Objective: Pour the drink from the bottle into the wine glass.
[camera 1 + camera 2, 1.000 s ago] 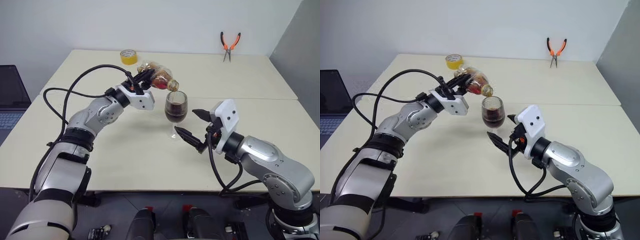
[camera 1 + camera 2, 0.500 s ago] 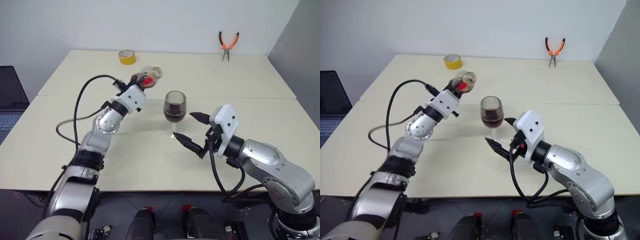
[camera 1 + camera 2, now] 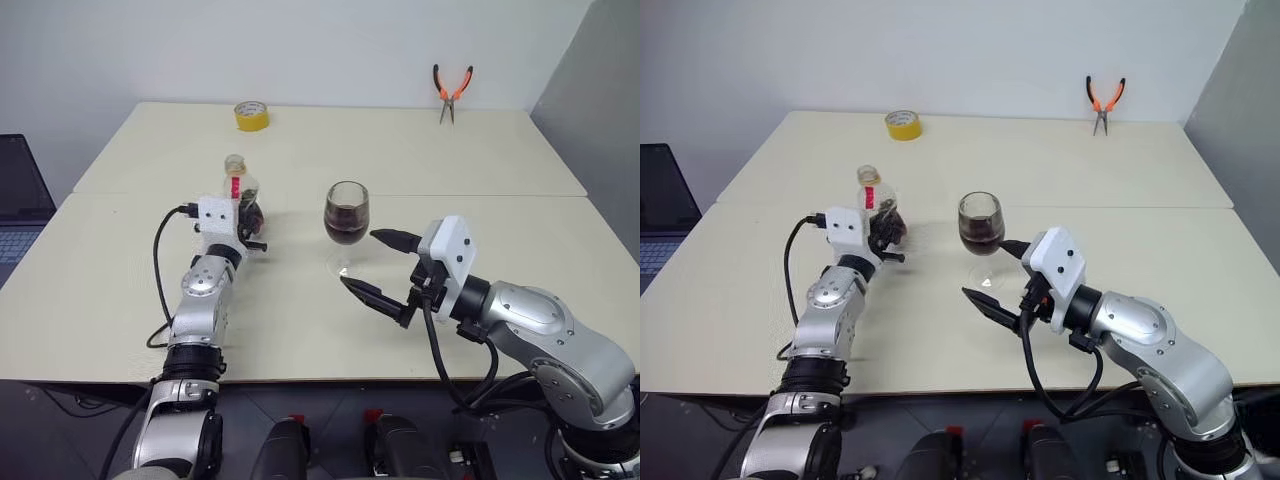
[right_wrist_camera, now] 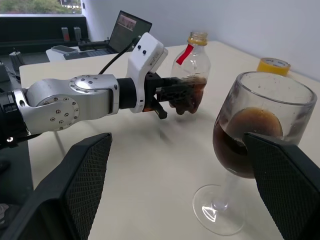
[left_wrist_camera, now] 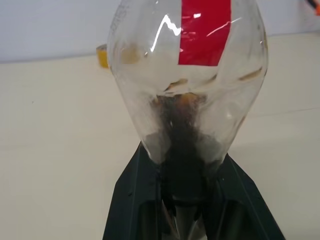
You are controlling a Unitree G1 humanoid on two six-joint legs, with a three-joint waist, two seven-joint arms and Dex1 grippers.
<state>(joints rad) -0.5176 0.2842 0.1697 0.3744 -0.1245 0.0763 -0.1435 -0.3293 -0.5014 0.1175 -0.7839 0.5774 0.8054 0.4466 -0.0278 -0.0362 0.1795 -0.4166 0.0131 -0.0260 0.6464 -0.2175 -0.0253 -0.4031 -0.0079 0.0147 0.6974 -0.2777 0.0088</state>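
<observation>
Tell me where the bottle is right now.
In the left eye view the bottle is upright just above the table's left half, held in the left gripper's fingers, left of the wine glass.

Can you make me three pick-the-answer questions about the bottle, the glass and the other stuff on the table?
1. Where are the pliers?
A. at the table's far edge
B. beside the wine glass
C. in the right gripper

2. What colour is the tape roll?
A. blue
B. yellow
C. green

3. How is the bottle now?
A. lying on its side
B. tipped over the glass
C. upright in the left gripper

Answers:
1 A: the pliers lie far back on the table, well behind the wine glass.
2 B: the roll near the far edge is yellow.
3 C: the left gripper holds the bottle's lower body with its neck pointing up, while the right gripper stands open by the glass.
</observation>
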